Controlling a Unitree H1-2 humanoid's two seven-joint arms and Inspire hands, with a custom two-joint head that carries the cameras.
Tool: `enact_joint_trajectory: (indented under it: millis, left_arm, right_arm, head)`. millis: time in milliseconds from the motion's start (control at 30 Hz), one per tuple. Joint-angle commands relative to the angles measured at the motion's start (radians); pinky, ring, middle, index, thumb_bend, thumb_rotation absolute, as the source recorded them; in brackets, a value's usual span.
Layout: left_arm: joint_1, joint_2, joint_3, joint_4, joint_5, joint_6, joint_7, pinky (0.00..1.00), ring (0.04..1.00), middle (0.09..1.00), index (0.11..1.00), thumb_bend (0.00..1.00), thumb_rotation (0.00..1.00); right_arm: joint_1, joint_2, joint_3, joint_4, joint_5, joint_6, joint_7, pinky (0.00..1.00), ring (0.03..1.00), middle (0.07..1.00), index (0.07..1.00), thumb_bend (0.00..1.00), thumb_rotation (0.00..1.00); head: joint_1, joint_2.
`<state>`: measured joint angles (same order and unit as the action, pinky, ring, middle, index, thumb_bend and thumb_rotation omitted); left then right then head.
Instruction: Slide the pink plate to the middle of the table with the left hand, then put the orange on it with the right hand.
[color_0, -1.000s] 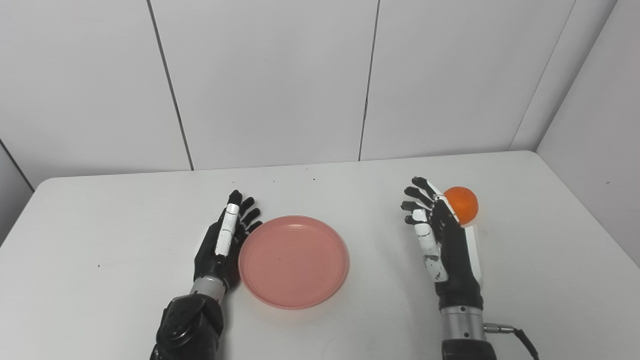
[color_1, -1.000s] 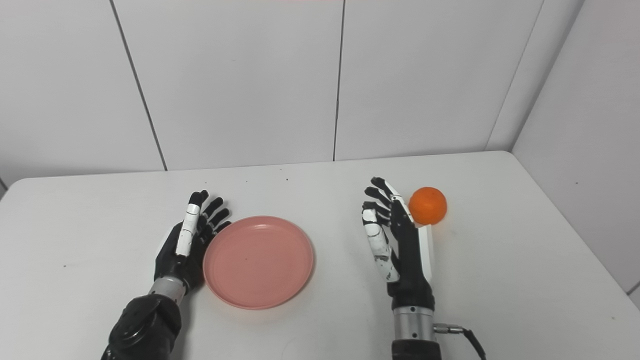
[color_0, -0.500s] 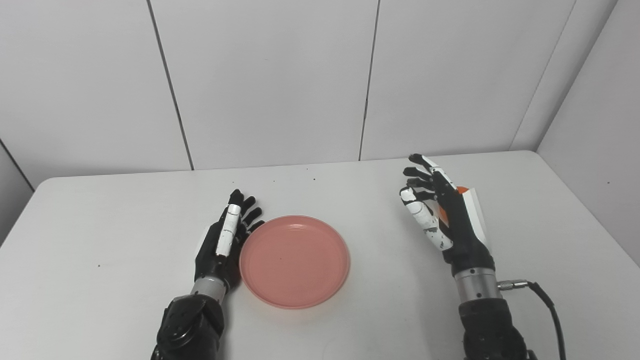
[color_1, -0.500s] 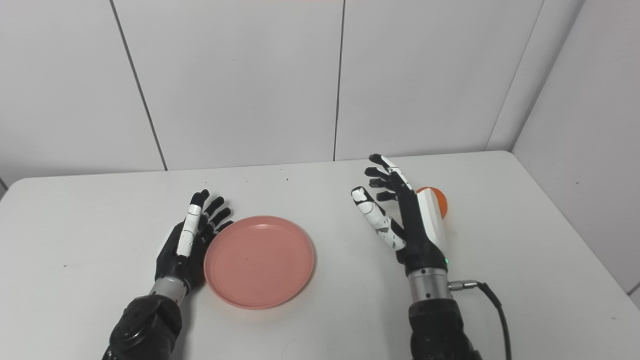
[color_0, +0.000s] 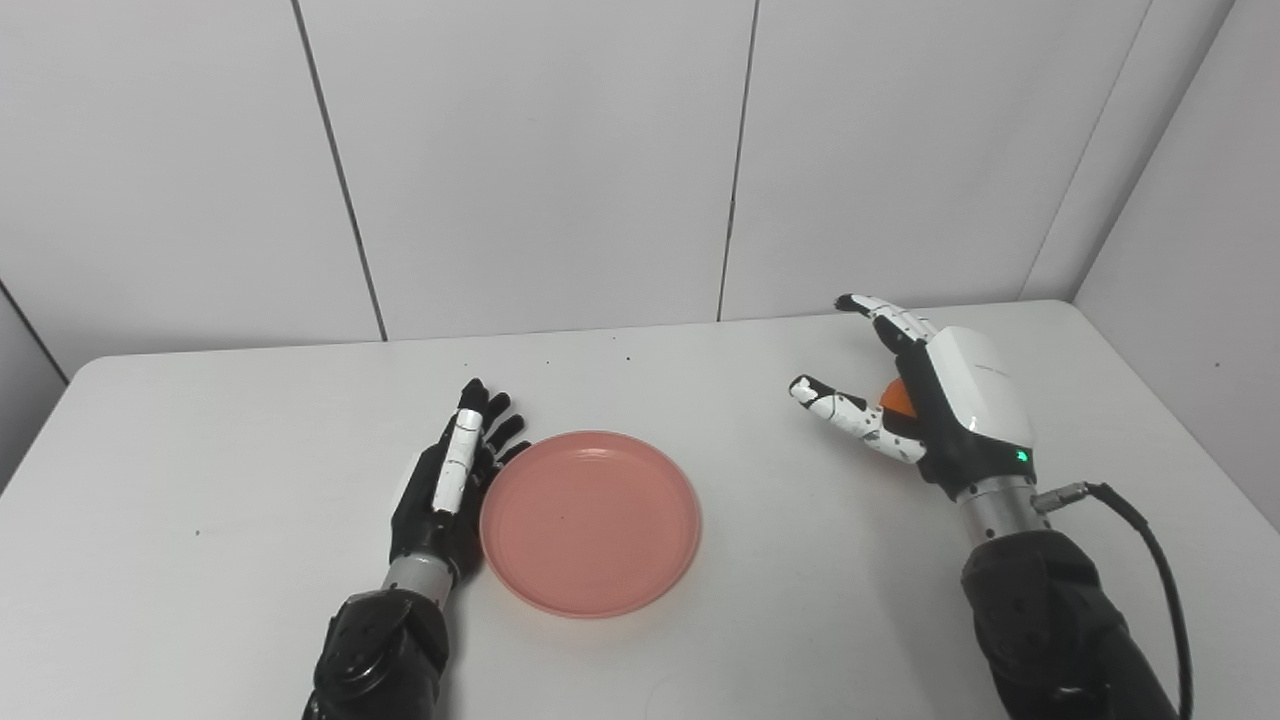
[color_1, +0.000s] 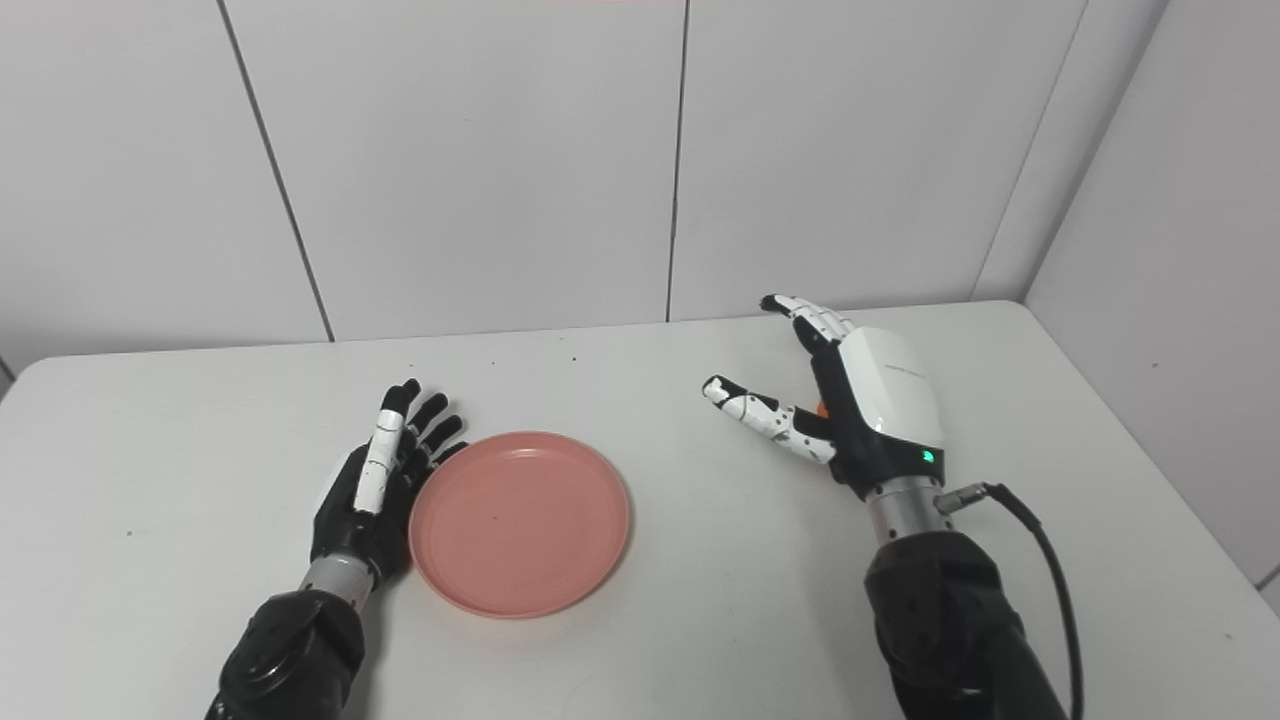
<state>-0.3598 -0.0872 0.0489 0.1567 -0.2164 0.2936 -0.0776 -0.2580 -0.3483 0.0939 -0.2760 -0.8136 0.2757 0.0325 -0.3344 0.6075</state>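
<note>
The pink plate (color_0: 590, 522) lies flat near the middle of the white table (color_0: 200, 440). My left hand (color_0: 450, 485) stands on edge against the plate's left rim, fingers straight and holding nothing. My right hand (color_0: 935, 405) hovers palm down over the orange (color_0: 897, 397), fingers and thumb spread wide. Only a small patch of the orange shows between thumb and palm; in the right eye view the orange (color_1: 822, 408) is almost wholly hidden. I cannot see any finger touching the fruit.
White wall panels (color_0: 540, 160) stand behind the table's far edge, and a side wall (color_0: 1190, 250) runs along the right edge. A black cable (color_0: 1150, 560) trails from my right wrist.
My right hand has risen, moved forward and to the right, and turned palm down over the orange, which is now mostly covered. The left hand and plate have barely moved.
</note>
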Motion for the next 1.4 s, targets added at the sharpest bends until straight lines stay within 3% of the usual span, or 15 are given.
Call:
enact_joint_trajectory:
  millis: [0,400,1167,1367]
  left_arm:
    - [-0.005,-0.01,0.0,-0.008,-0.015,-0.001,-0.004,0.89,0.913,0.955,1.0,0.8,0.75]
    - [0.004,-0.012,-0.004,-0.014,-0.013,0.004,-0.012,0.9,0.921,0.961,1.0,0.81,0.75]
    - [0.029,-0.008,-0.025,-0.046,-0.024,0.021,-0.015,0.92,0.922,0.959,1.0,0.81,0.75]
    - [0.033,-0.006,-0.032,-0.059,-0.016,0.024,-0.01,0.87,0.913,0.948,1.0,0.82,0.76]
  right_arm:
    - [-0.031,-0.029,0.001,-0.002,-0.031,-0.054,-0.028,0.82,0.839,0.825,0.794,0.85,0.99]
    - [-0.048,-0.083,-0.017,0.091,-0.036,-0.077,-0.058,0.79,0.808,0.802,0.789,0.84,0.96]
    - [-0.177,-0.104,0.043,0.352,-0.099,-0.063,-0.094,0.72,0.754,0.767,0.766,0.83,0.9]
    - [-0.192,-0.112,0.062,0.396,-0.112,-0.055,-0.114,0.71,0.73,0.744,0.76,0.83,0.89]
  head:
    - [0.0,0.0]
    - [0.004,0.007]
    - [0.019,0.015]
    - [0.02,0.016]
